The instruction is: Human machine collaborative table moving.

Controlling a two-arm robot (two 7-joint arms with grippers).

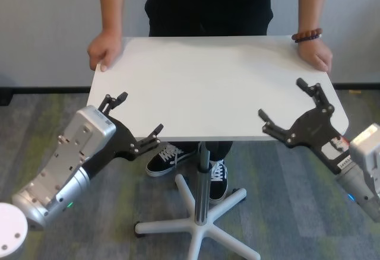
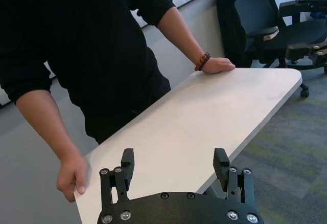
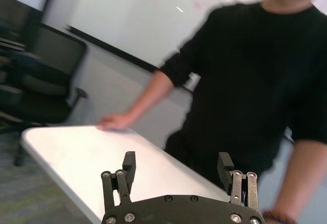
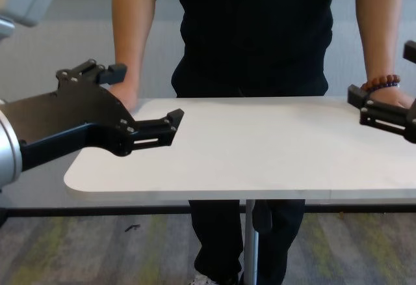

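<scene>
The white table stands on a grey central post. The human in a black shirt stands at its far side, one hand on each far corner, a bead bracelet on one wrist. My left gripper is open at the near left corner, its jaws spread over the tabletop, holding nothing; it also shows in the left wrist view and the chest view. My right gripper is open at the near right corner, also in its wrist view.
The post ends in a white star base on casters on the carpet. The human's shoes are under the table. A white round object sits at the lower left. Office chairs stand beyond the table's end.
</scene>
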